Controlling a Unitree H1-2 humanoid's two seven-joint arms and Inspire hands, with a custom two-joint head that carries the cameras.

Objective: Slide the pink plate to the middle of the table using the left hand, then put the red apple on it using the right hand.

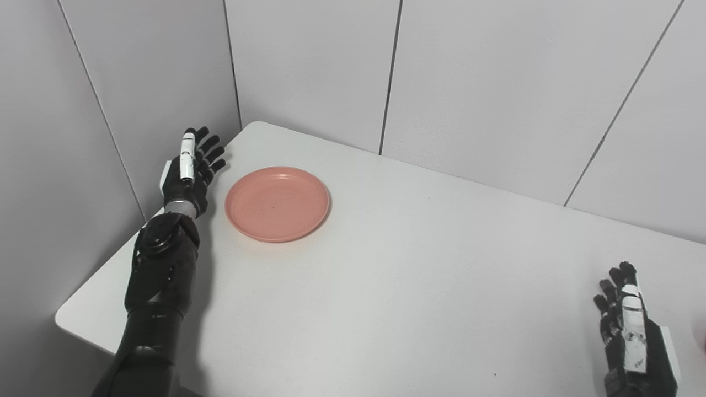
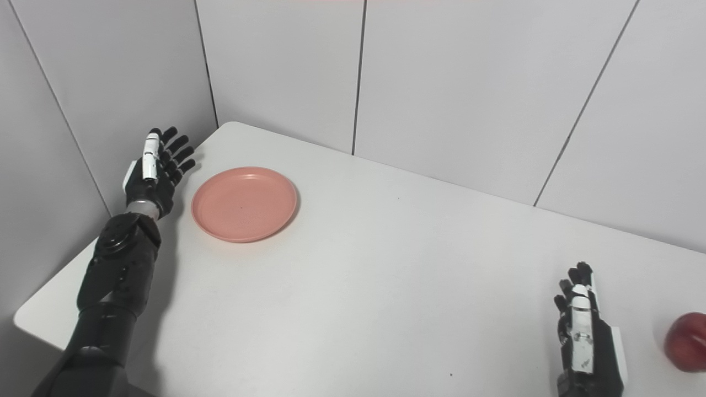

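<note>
While its fingers are spread and stretched forward with nothing in them, the left hand (image 1: 192,171) stands edge-on near the far left corner of the table (image 1: 419,286), thumb side up, palm turned toward the plate. It sits just beside the pink plate (image 1: 277,203), on the plate's left, with a narrow strip of bare tabletop between the fingers and the rim; no contact shows. Its dark forearm runs back along the table's left edge to the bottom of the picture.

Just to the right of that hand, the pink plate lies flat and empty on the white tabletop, well toward the far left corner rather than the middle. A thin shadow follows its near rim.

At the near right edge of the table, the right hand (image 2: 586,331) is also extended and holds nothing, its fingers fairly straight and pointing away from the robot, close together, low over the tabletop; whether it touches the surface cannot be told. Near it, on its right and apart from it, the red apple (image 2: 686,342) rests on the table at the picture's edge, fully seen only in the right eye view, partly cut off. Plate and apple are well apart, at opposite sides of the table. Grey wall panels (image 1: 496,82) with dark seams stand behind the table.
</note>
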